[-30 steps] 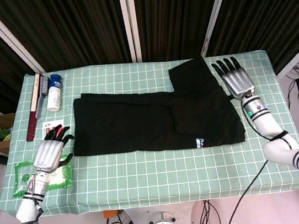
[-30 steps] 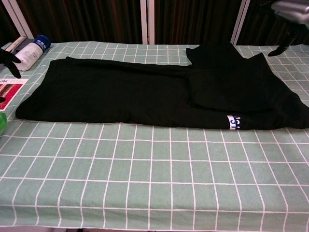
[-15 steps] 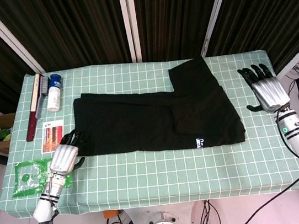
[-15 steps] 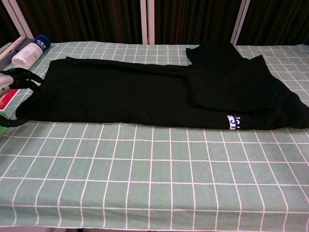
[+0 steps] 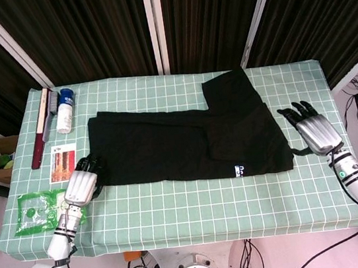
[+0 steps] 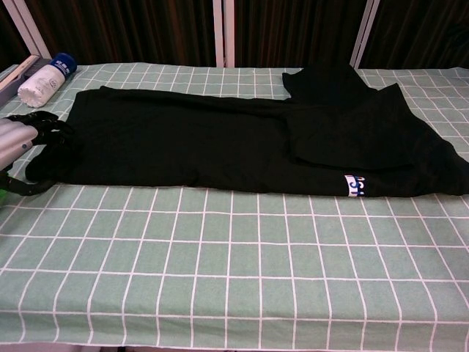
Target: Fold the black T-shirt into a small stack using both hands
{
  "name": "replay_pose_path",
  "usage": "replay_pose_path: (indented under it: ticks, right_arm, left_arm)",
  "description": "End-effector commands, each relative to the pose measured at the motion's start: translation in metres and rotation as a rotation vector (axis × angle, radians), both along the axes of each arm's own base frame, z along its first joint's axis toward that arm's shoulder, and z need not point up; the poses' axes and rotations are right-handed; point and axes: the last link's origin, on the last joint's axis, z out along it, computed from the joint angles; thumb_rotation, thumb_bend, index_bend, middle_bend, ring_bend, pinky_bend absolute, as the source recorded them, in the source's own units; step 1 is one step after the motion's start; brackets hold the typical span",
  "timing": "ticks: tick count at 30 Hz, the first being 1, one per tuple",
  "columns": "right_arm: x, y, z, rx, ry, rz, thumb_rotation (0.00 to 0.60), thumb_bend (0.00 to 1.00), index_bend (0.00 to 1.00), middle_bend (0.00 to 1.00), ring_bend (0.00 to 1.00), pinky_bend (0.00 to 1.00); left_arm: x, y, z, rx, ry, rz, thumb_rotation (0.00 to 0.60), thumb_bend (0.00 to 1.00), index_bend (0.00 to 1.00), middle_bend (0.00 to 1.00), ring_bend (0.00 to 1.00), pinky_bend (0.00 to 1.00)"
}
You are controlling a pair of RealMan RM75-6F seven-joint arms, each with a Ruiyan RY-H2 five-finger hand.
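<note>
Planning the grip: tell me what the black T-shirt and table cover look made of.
Black T-shirt: soft matte knit, likely cotton; it lies limp with fold creases. Table cover: green checked cloth or vinyl, draped over the edge; which one is unclear.

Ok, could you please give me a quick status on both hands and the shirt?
Left hand at black T-shirt's left edge, grip unclear. Right hand open beside right edge, holding nothing. Nothing lying on the shirt.

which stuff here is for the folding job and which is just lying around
For the job: black T-shirt, left hand, right hand.

Lying about: white bottle, brush, card, green packet.
</note>
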Motion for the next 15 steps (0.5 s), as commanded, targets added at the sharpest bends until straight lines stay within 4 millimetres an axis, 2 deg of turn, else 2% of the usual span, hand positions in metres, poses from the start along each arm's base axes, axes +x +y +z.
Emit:
replay_pose_path:
  ticks: [1,7,10,15]
  right_arm:
    - [-0.01,0.026,-0.011,0.074,-0.026,0.002,0.6,0.15,0.18,0.2,0.01,0.08]
    - [-0.039,0.056,-0.032,0.129,0.048,-0.009,0.6,0.15,0.27,0.22,0.02,0.08]
    - [-0.05,0.059,-0.047,0.129,0.067,-0.01,0.6,0.15,0.3,0.22,0.02,0.08]
    - [-0.06,0.052,-0.07,0.093,0.091,0.035,0.6,0.17,0.34,0.22,0.02,0.08]
  left_arm:
    - [0.004,0.004,-0.006,0.012,-0.044,-0.016,0.6,0.34,0.5,0.22,0.09,0.19]
    - [0.003,0.005,-0.009,0.016,-0.082,-0.03,0.6,0.42,0.54,0.25,0.1,0.19]
    - [0.002,0.004,-0.01,0.017,-0.1,-0.023,0.6,0.43,0.54,0.25,0.1,0.19]
    - [0.0,0.004,-0.01,0.022,-0.117,-0.018,0.6,0.43,0.54,0.25,0.1,0.19]
